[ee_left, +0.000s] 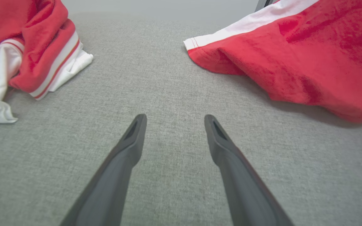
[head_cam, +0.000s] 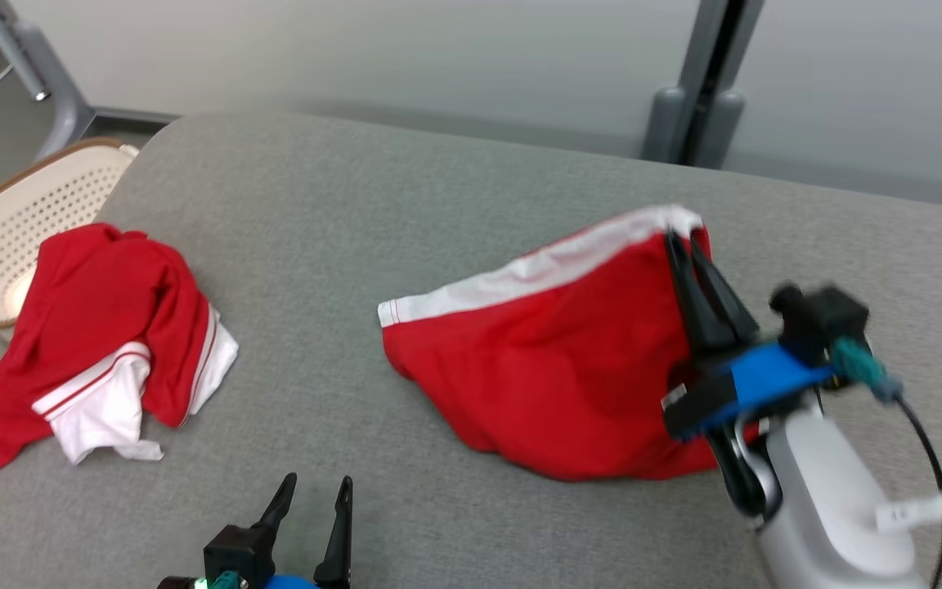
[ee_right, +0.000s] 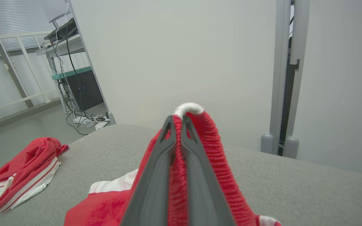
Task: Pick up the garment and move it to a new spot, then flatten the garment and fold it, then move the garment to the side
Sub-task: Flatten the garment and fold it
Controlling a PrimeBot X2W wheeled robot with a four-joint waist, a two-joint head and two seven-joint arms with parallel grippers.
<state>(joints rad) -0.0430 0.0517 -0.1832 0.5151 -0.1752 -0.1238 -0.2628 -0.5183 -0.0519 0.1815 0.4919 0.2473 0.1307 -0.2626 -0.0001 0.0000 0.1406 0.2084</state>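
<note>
A red garment [head_cam: 553, 352] with a white stripe hangs partly lifted off the grey table [head_cam: 373, 204], its lower edge still resting on the cloth surface. My right gripper [head_cam: 684, 245] is shut on the garment's upper right corner; in the right wrist view the red fabric [ee_right: 196, 131] is pinched between the closed fingers [ee_right: 156, 169] and drapes over the tips. My left gripper [head_cam: 316, 491] stands open low at the table's front, nothing between its fingers [ee_left: 130, 141]. The garment [ee_left: 294, 56] lies ahead and to the right of it.
A second crumpled red and white garment [head_cam: 103, 327] lies at the table's left edge, also in the left wrist view [ee_left: 27, 47]. A cream perforated basket [head_cam: 21, 221] stands beside the table at left. Grey posts [head_cam: 696, 98] rise behind the table.
</note>
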